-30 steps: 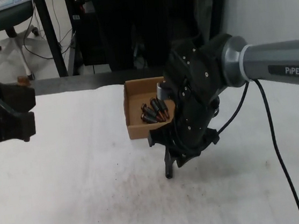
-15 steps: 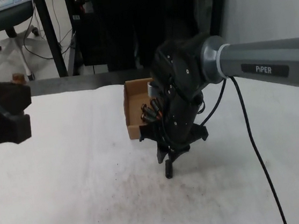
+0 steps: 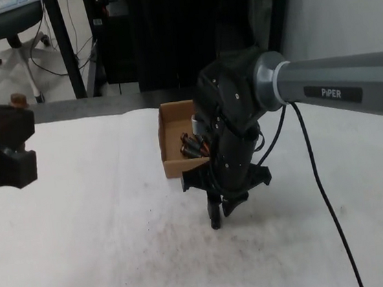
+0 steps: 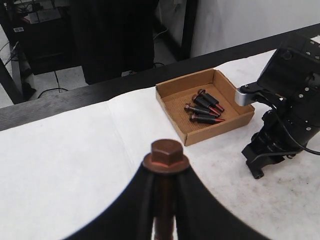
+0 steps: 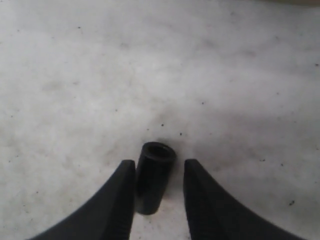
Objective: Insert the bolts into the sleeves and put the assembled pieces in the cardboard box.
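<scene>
The right gripper (image 5: 159, 165) has swung left and dropped, its fingers spread either side of the black sleeve (image 5: 152, 185) just near of the cardboard box (image 3: 180, 165). It seems ready to grasp. At the left, the left gripper (image 4: 165, 175) pinches a bolt (image 4: 165, 154).

Of the bolt (image 4: 165, 156) you only get the head and some of the shank. The rest's buried in the left gripper (image 4: 165, 175), and in the high view the right arm (image 3: 236, 110) blocks part of the cardboard box (image 3: 179, 166).

Black sleeve (image 5: 152, 182) rests on the bench (image 5: 75, 75); copper-headed bolt (image 4: 165, 156) points head-up; four assembled pieces (image 4: 205, 107) lie in the cardboard box (image 4: 216, 129)
</scene>
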You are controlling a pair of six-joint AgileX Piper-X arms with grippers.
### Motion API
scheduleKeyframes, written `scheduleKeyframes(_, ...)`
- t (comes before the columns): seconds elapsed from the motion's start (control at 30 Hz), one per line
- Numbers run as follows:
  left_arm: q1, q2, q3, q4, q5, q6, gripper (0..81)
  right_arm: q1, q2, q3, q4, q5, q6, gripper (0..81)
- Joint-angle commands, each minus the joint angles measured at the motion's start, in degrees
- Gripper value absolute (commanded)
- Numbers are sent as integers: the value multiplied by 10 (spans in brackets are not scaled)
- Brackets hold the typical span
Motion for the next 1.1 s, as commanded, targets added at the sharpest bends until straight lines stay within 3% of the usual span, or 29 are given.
scheduleKeyframes(0.0,-1,-4,-2,-3,-5,0,2,7,16,-1,11,1,-4,305)
scheduleKeyframes(0.3,-1,-4,-1,-3,-5,12,2,11,20,-1,12,0,-27,281)
scheduleKeyframes(0.37,-1,-4,-1,-3,-5,12,2,12,20,-1,30,-8,-74,199)
scheduleKeyframes(0.47,-1,-4,-1,-3,-5,12,2,12,20,-1,62,-15,-193,3)
scheduleKeyframes(0.8,-1,-4,-1,-3,-5,12,2,31,16,-1,150,-6,-558,8)
scheduleKeyframes(0.93,-1,-4,-1,-3,-5,12,2,53,8,-1,106,0,-581,8)
scheduleKeyframes(1.07,-1,-4,-1,-3,-15,12,2,71,-20,-1,15,-12,-535,8)
